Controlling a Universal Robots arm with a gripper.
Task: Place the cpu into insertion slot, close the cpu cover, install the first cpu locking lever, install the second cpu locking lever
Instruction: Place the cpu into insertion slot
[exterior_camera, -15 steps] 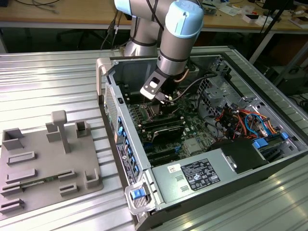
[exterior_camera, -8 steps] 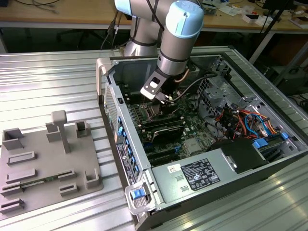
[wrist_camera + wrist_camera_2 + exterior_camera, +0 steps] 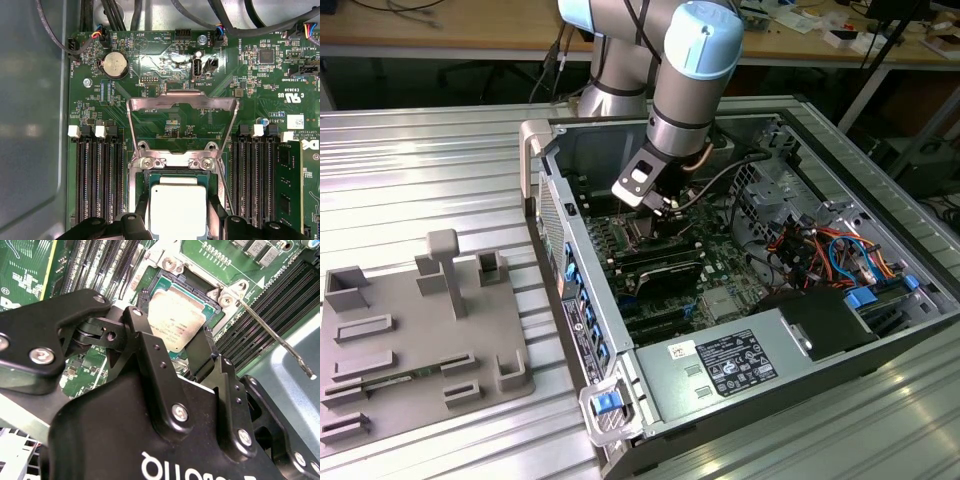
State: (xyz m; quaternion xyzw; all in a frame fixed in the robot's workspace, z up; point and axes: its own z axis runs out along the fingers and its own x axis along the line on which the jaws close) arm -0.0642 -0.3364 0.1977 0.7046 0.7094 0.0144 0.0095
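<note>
Just above centre in the exterior view, the gripper (image 3: pixel 660 215) is reaching into the case (image 3: pixel 582 300). Its jaws, chip-width apart, are pinching one cpu (image 3: pixel 178 207) lying in one insertion slot (image 3: pixel 190 284). Beyond, one cpu cover (image 3: pixel 182 99) is standing open.

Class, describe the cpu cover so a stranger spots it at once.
Inside the open computer case, find the green motherboard. Between its black memory slots is the cpu, with the cpu cover swung open beside it. Nothing else is a silver frame with a large cut-out.
</note>
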